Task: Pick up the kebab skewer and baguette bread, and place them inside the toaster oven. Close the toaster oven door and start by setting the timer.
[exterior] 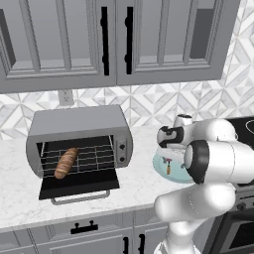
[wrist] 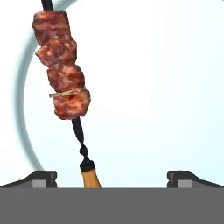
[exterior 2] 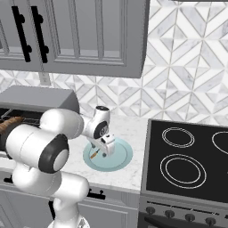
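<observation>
1. Left base view: I see the toaster oven (exterior: 79,144) on the marble counter (exterior: 20,198), its toaster oven door (exterior: 79,187) dropped open, and the baguette bread (exterior: 66,162) lying on the wire rack inside. My arm hides most of the pale blue plate (exterior: 171,173) to the right.
2. Right base view: my gripper (exterior 2: 106,151) hangs low over the plate, just beside the kebab skewer (exterior 2: 95,154) lying on it.
3. Hand view: jaws stand wide apart, holding nothing; the skewer lies between them, nearer one fingertip (wrist: 43,178).
</observation>
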